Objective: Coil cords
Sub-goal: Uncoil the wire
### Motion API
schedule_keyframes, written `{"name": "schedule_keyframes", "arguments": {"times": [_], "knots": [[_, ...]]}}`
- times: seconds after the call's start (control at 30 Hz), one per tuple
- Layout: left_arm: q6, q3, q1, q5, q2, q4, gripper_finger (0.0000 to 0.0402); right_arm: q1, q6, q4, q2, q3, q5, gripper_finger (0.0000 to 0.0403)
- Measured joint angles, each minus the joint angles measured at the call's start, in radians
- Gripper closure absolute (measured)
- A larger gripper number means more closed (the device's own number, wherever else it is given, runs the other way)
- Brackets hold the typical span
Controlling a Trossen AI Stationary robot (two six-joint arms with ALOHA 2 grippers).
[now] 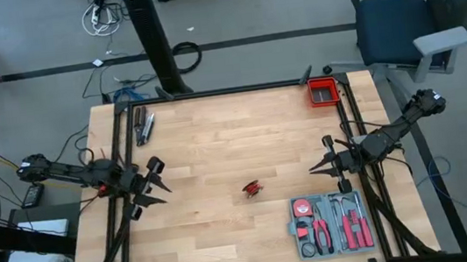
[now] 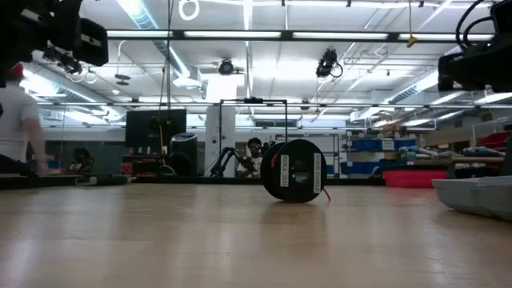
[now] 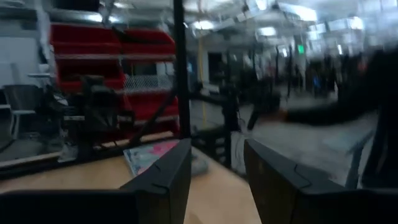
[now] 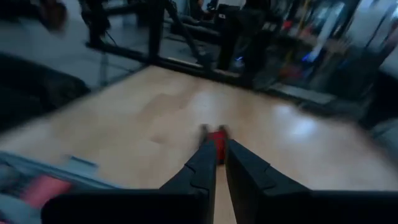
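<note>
The red cord (image 1: 251, 188) sits wound on a small dark spool near the middle of the table (image 1: 217, 142), a little toward the front edge, standing on its rim; in the low view the spool (image 2: 294, 170) is upright with a short red end trailing onto the wood beside it. No gripper touches it. The left gripper (image 1: 158, 182) hangs over the table's left side, well apart from the cord, its fingers (image 3: 163, 180) partly open with nothing between them. The right gripper (image 1: 318, 162) hangs over the right side, pointing toward the cord, its fingers (image 4: 202, 168) drawn narrow with only a thin slit between them and nothing held; its wrist view shows the cord (image 4: 216, 138) farther off beyond the tips. A grey tool case (image 1: 331, 224) with red-handled tools lies open at the front right, just below the right gripper. A red bin (image 1: 323, 92) stands at the back right corner, and a few dark tools (image 1: 143, 125) lie near the back left edge.
</note>
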Motion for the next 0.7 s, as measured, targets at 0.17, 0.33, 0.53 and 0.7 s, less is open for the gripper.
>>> {"name": "schedule_keyframes", "arguments": {"times": [0.17, 0.33, 0.53, 0.7], "knots": [[-0.294, 0.000, 0.000, -0.118, 0.000, 0.056, 0.0250, 0.000, -0.238, 0.023, 0.000, 0.004, 0.032, 0.0369], [-0.260, 0.000, 0.000, -0.206, 0.000, 0.054, 0.0250, 0.000, -0.249, 0.045, 0.000, 0.004, 0.031, 0.0369], [-0.322, 0.000, 0.000, -0.292, 0.000, 0.060, 0.0250, 0.000, -0.144, 0.123, 0.000, 0.004, -0.008, 0.0369], [-0.404, 0.000, 0.000, -0.362, 0.000, 0.086, 0.0250, 0.001, 0.137, 0.347, 0.000, 0.005, -0.084, 0.0369]]}}
